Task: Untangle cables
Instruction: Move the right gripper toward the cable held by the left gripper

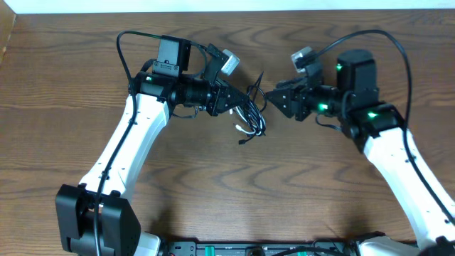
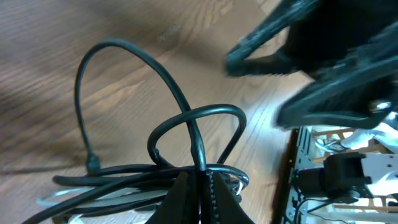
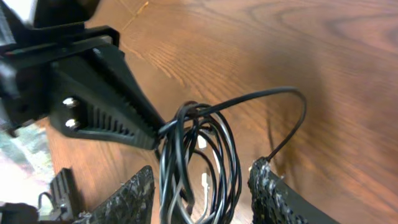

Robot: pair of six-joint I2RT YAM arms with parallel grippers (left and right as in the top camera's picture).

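A tangled bundle of thin black cables with a white cable in it hangs between the two arms at mid-table. My left gripper is shut on a black cable strand; in the left wrist view the jaws pinch a strand that loops upward. My right gripper is open just right of the bundle. In the right wrist view its fingers straddle the black coil, with a white plug inside it and one black end trailing right.
The wooden table extends to all sides. Thick black robot cords arc above each arm. A rack of electronics runs along the front edge.
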